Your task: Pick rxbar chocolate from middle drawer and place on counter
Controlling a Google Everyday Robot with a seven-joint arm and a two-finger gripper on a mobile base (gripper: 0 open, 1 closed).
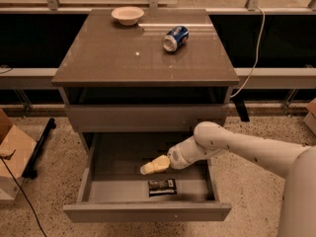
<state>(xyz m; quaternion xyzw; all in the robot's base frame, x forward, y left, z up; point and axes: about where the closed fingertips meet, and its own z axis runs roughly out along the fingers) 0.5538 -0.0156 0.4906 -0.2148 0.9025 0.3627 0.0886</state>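
— One question first: where is the gripper (pixel 154 165)?
— I see it inside the open middle drawer (pixel 113 186), pointing to the left, just behind the rxbar chocolate (pixel 162 186). Wide or narrow, I cannot tell.
— And the bar?
— It lies flat on the drawer floor, near the front wall, not held. On the counter (pixel 113 58) I see a blue soda can (pixel 176 37) on its side and a bowl (pixel 127 15).

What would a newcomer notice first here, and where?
The white arm reaches into the open middle drawer, its gripper poised close to the black rxbar chocolate near the drawer's front. On the glossy counter above sit a tipped blue soda can and a pale bowl at the back.
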